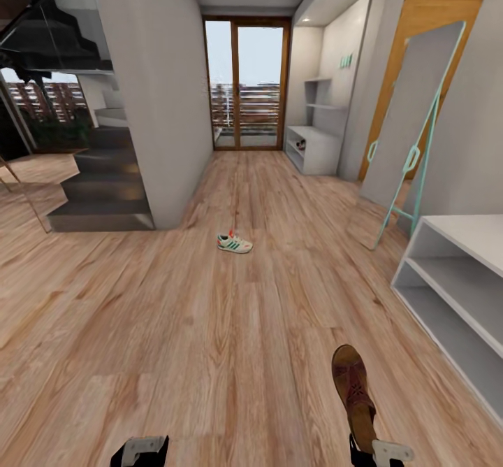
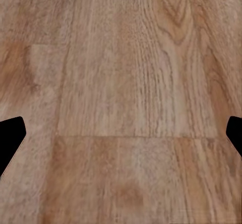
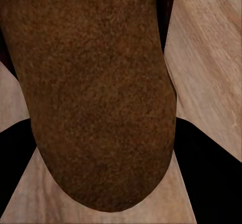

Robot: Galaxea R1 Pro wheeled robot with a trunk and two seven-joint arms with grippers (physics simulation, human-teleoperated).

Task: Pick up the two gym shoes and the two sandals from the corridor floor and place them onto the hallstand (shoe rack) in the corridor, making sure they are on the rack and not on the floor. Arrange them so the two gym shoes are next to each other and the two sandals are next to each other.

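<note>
Head view: a long corridor floor (image 1: 209,327) of wood planks, running to a glass balcony door (image 1: 246,84) at the far end. At the near edge, low and right, the right gripper (image 1: 381,451) closed on the heel of a dark brown sandal (image 1: 353,391), toe pointing away, carried clear of the planks. At the near edge, left, the left gripper (image 1: 140,449), nothing in it. Middle of the floor, well ahead, one gym shoe (image 1: 235,243) lying alone. Far right, against the wall beside the door, the hallstand (image 1: 316,147), pale grey with floating shelves above; small dark items on its low shelf, too small to name. Near right, a longer low white bench (image 1: 457,299), with a teal-framed standing mirror (image 1: 413,124) leaning just behind it. Left, dark stairs (image 1: 105,180).

Left wrist view: bare planks (image 2: 121,98) below, finger tips far apart at both edges, so spread wide and holding nothing.

Right wrist view: the sandal's brown sole (image 3: 96,93) held close between the dark fingers, planks past it.

Step in hand, by judgement: carrying one sandal toward the rack. Next: a drive down the corridor to the far-right unit, not the near bench, then setting the sandal on a shelf with room left beside it for its mate.
</note>
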